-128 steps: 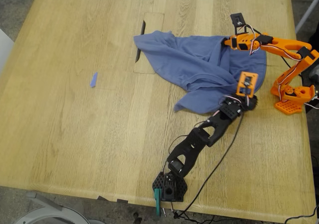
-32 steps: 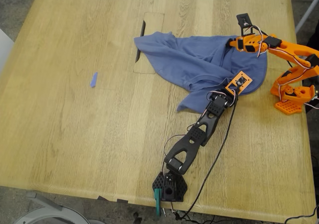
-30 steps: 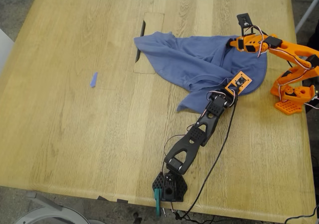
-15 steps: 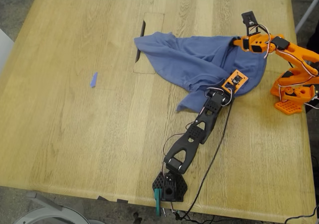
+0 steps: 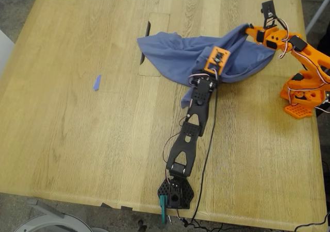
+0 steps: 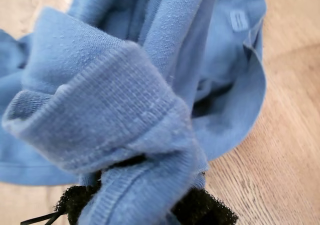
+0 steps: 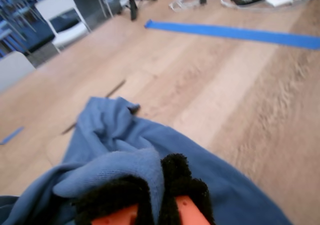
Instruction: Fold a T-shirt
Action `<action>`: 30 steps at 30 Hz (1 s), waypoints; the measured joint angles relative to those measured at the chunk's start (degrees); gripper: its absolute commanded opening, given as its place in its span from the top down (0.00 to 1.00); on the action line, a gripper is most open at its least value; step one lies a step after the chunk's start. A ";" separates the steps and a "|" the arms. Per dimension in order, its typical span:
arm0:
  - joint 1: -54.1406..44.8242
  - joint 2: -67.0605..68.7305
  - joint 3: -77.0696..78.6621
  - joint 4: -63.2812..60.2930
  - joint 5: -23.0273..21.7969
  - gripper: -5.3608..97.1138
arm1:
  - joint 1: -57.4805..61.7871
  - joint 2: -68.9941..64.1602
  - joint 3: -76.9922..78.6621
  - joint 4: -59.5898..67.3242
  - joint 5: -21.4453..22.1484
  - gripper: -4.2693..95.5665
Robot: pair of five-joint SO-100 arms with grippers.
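Slate-blue T-shirt (image 5: 170, 54) in both claws, bunched on the far half of the bench (image 5: 77, 139), toward the exterior view's right. Have just swept my first claw (image 5: 214, 67) from the exterior view's right toward the middle, dragging a ribbed edge over the rest of the cloth. Have drawn my second claw (image 5: 246, 30) up and back, seemingly lifting its corner off the wood. Looks like a first fold begun, though crumpled, not flat. Reaching long and low with the black arm (image 5: 188, 134), stretched nearly straight from its base at the near edge. Holding the orange arm (image 5: 304, 51) elbowed high above its base. Clamped on ribbed cloth with the first; pinched tight on a thick fold with the second
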 measured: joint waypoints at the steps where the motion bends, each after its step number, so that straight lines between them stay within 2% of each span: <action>1: -0.35 1.32 0.00 0.00 -0.18 0.95 | -0.70 0.00 -1.41 -0.44 0.09 0.96; 9: -0.79 9.93 0.00 0.09 -0.44 0.95 | -6.06 -2.37 -11.51 -5.62 -0.09 0.96; 15: -2.11 18.90 4.66 0.09 -0.44 0.95 | -10.37 -2.37 -12.74 -9.84 1.32 0.96; 20: -3.16 27.51 11.78 0.09 -0.44 0.95 | -15.82 -2.99 -16.87 -9.76 1.32 0.96; 26: -3.25 34.01 12.39 0.09 -0.53 0.95 | -21.09 -3.16 -22.06 -8.61 1.23 0.96; 30: -3.25 37.79 12.39 0.09 -2.11 0.95 | -24.52 -3.34 -25.93 -7.73 1.23 0.96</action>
